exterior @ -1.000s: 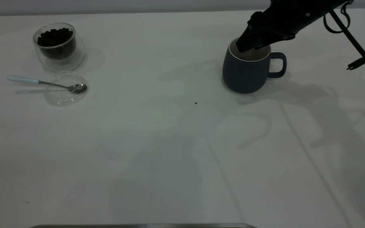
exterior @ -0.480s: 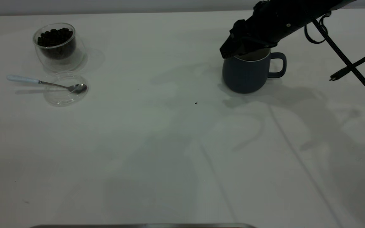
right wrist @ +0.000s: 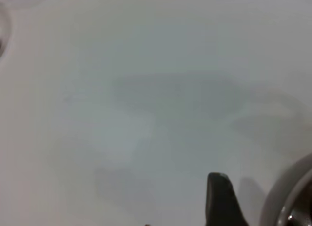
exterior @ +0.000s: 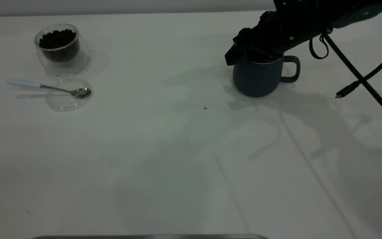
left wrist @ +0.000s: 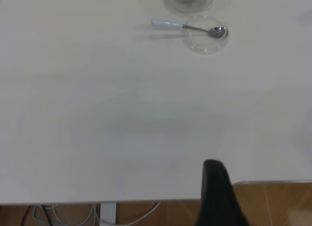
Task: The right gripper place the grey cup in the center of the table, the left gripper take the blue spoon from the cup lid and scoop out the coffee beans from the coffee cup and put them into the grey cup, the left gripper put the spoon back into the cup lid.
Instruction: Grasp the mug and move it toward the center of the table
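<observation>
— Where's the grey cup (exterior: pixel 257 78) right now?

— Out around two o'clock on the table (exterior: pixel 164 159), well away from the middle, upright, handle turned to three o'clock. The right claw (exterior: pixel 244 54) sits over its rim on the side away from the handle. It looks to have one finger outside the wall and one inside, but whether they're pinching the rim I cannot tell; the mouth is hidden under the arm.

— How would that cup handle, do you reckon?

— Ceramic by the look, so stiff, fairly heavy and smooth. Held by one rim edge it could tip or slip, so I'd want a firm pinch well down the wall, and a slow slide or low carry toward centre.

— And the other side?

— The left claw (left wrist: pixel 217 197) hangs back off the near table edge; only one dark finger shows, but the claw is open. The blue spoon (exterior: pixel 45 87) lies with its bowl in the cup lid (exterior: pixel 65 101) at ten o'clock, the coffee cup (exterior: pixel 58 48) of coffee beans (exterior: pixel 57 37) just beyond. That glass is fragile, and the spoon is light and thin; its handle, jutting past the lid, is the place to grab.
</observation>
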Controlling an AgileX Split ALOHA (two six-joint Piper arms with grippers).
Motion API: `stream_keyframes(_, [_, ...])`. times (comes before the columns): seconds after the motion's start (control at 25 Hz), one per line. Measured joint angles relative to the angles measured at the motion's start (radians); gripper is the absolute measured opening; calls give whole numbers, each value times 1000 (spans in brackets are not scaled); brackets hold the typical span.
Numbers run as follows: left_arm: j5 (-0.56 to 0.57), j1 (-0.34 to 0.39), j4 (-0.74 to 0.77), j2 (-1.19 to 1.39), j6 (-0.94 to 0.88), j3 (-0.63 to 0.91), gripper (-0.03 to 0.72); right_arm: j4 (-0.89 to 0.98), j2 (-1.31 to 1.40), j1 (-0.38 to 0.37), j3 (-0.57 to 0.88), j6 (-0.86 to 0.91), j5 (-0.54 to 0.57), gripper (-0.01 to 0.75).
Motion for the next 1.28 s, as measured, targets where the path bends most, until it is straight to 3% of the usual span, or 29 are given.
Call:
stream_keyframes(0.72, [0, 0, 0, 0, 1, 0, 532, 57, 10, 44, -5, -88, 77, 406])
stream_keyframes(1.28, [0, 0, 0, 0, 1, 0, 532, 56, 15, 188, -153, -88, 24, 406])
